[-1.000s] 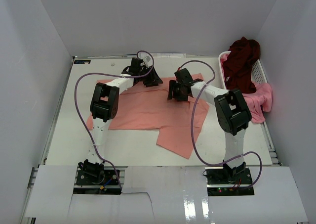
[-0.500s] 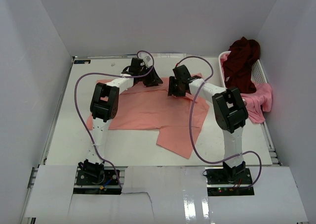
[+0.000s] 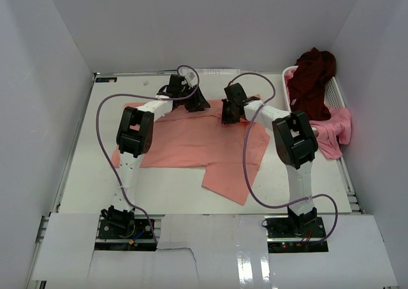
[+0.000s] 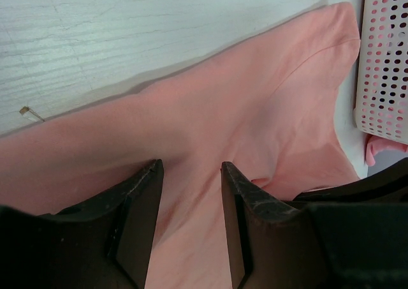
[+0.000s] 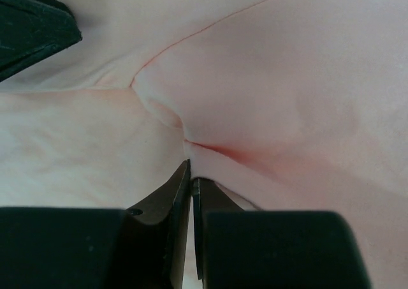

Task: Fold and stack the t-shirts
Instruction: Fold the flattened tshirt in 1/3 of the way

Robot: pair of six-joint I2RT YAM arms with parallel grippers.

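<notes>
White slatted basket (image 3: 336,96) at right, white table (image 3: 83,168)

From the top view you cannot make out the fingertips of the left gripper (image 3: 193,101) or the right gripper (image 3: 228,114): they are too small and dark against the salmon-pink t-shirt (image 3: 191,142), whose far edge they cover. The maroon t-shirt (image 3: 312,78) hides most of the inside of the basket (image 3: 336,94) and part of the brighter pink t-shirt (image 3: 331,133). On the right wrist view, cloth overruns every edge, and a dark shape (image 5: 32,21) is cut off at the top left corner. On the left wrist view, the basket runs off the right edge.
</notes>
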